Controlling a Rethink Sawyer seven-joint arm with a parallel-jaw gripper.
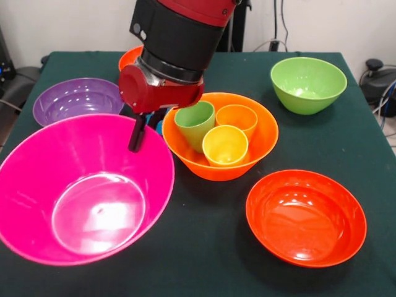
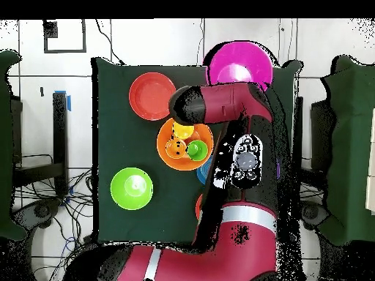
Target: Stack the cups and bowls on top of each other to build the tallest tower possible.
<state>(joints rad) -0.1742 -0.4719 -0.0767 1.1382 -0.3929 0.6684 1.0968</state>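
Front view: gripper point(image 1: 137, 133) holds pink bowl point(image 1: 80, 189) by its rim beside light orange bowl point(image 1: 263, 139) mid-tabletop holding green cup point(image 1: 195, 124), yellow cup point(image 1: 225, 145), orange cup point(image 1: 237, 119), jaws closed on the rim; overhead view: arm point(image 2: 227, 110) covers gripper, cups sit in that bowl point(image 2: 165, 143).

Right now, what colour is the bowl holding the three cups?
Light orange bowl, holding the cups; clearest in the front view.
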